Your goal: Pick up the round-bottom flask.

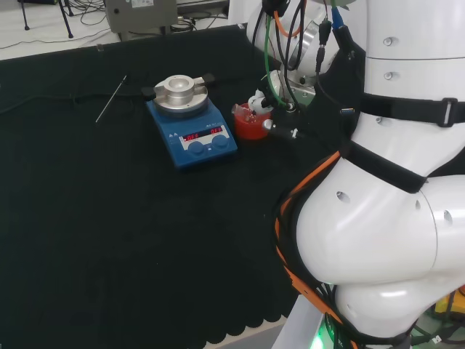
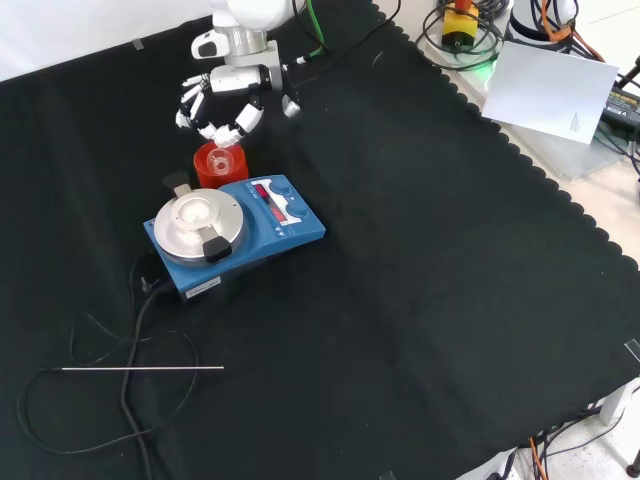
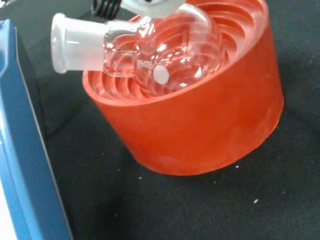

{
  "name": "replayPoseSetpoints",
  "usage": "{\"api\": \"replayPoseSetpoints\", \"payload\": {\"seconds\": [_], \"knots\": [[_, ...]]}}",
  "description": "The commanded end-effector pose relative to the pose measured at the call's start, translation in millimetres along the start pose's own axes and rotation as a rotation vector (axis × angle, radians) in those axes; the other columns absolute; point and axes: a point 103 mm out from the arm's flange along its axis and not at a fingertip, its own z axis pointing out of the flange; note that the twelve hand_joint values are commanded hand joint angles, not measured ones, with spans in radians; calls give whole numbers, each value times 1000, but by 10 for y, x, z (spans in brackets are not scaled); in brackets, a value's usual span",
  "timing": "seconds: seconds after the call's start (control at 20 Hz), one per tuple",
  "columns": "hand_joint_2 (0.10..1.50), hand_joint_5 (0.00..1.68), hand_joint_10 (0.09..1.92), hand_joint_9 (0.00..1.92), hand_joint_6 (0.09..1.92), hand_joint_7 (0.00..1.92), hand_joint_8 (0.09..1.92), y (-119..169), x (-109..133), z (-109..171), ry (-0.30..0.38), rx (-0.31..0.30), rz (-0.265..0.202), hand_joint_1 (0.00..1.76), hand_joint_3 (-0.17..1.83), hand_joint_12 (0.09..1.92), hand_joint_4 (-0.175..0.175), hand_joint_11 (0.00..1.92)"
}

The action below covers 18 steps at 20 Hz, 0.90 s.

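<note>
One clear glass round-bottom flask [image 3: 160,50] sits in one red ribbed ring stand [image 3: 200,125], and the wrist view has it close up: the bulb rests in the stand's stepped hollow, tilted, its frosted neck poking out over the rim toward the blue edge of the hotplate. In the front view the stand [image 2: 215,165] is just behind the hotplate's far side, touching or nearly so, and the flask [image 2: 224,159] glints inside it.

Right above it hangs the black and white hand [image 2: 222,105], coming in from the top of the front view. Its fingers are curled downward, tips gathered around the top of the stand, close over the glass. Whether they actually pinch the flask, the views do not settle. In the head view the hand [image 1: 259,102] is partly tucked behind cables, just over the red stand [image 1: 250,123].

One blue magnetic stirrer hotplate [image 2: 265,225] with a round silver top plate stands in front of the stand in the front view, its black cable trailing off across the black cloth [image 2: 430,300]. One thin metal rod [image 2: 142,369] lies flat, well apart, nearer the camera.
</note>
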Motion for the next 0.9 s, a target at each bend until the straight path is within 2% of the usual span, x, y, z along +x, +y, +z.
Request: {"api": "replayPoseSetpoints", "payload": {"seconds": [0.05, 0.3, 0.5, 0.9], "knots": [[684, 697, 683, 523, 971, 354, 700, -4, 64, 96, -35, 69, -77, 910, 576, 1345, -59, 69], [604, 532, 677, 477, 903, 297, 683, -13, 124, 158, -84, 97, -146, 967, 583, 1346, -53, 26], [578, 491, 679, 455, 880, 272, 673, -7, 159, 155, -116, 99, -194, 1013, 603, 1351, -46, 10], [568, 535, 686, 446, 890, 269, 670, 34, 184, 188, -141, 114, -216, 1049, 645, 1355, -31, 6]]}}
